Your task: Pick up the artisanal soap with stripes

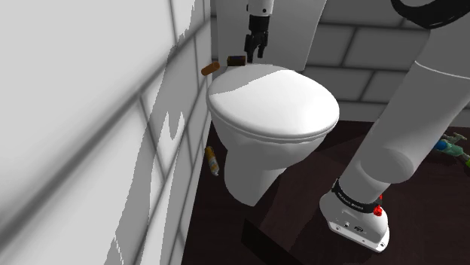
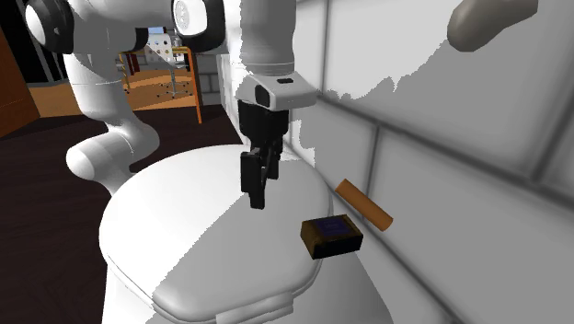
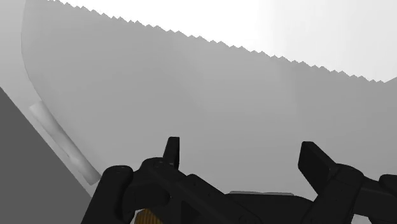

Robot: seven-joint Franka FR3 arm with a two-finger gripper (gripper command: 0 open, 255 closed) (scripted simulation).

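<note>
Soap (image 2: pixel 331 236) beside orange stick (image 2: pixel 364 204), end effector (image 2: pixel 258 195) near

The toilet (image 1: pixel 275 102) at the middle of the shoulder view is plain white, shading to grey along its rear edge. In the lower middle of the second exterior view, the soap (image 2: pixel 331 236) is dark brown on its sides with a dark blue top, its pattern too small to tell. The small cylinder (image 2: pixel 363 204) to its right is orange-brown. The gripper (image 2: pixel 258 195) is all black. The wall (image 1: pixel 90 113) is white tile with grey joints, the floor (image 1: pixel 301 218) dark brown.
</note>
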